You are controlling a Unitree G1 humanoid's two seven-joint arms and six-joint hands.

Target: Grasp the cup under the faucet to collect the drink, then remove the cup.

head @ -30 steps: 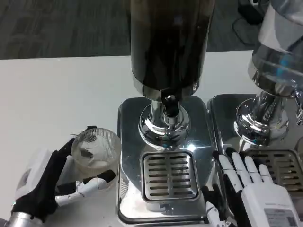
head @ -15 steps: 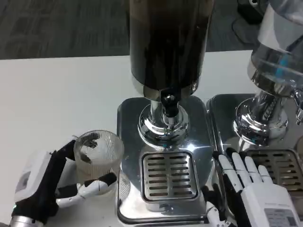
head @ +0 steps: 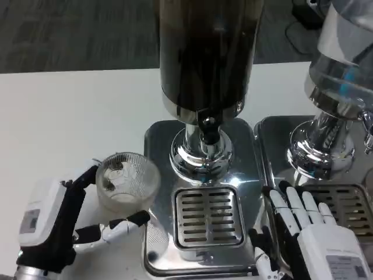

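The left hand (head: 64,219) wraps around a clear ribbed glass cup (head: 126,182), its dark palm against the cup's left side, one finger curving behind the rim and a lower finger reaching under the cup's front toward the dispenser base. The cup is upright in this grasp, at the left edge of the chrome drip base (head: 203,198), just left of the slotted drip grate (head: 208,217) and not beneath the faucet (head: 208,127). Something pale shows through the cup's glass bottom, but what it is cannot be told.

The right hand (head: 306,233) lies flat with its fingers straight and slightly apart, holding nothing. It rests at the seam between the first drip base and a second chrome base (head: 280,140) to the right, its fingertips (head: 284,189) pointing away from the robot.

Above the first base stands a tall dark drink dispenser (head: 207,52) on a polished chrome pedestal, the faucet at its lower front. A second dispenser (head: 341,64), clear-bodied, stands on the neighbouring base. Both machines sit on a white table (head: 70,116).
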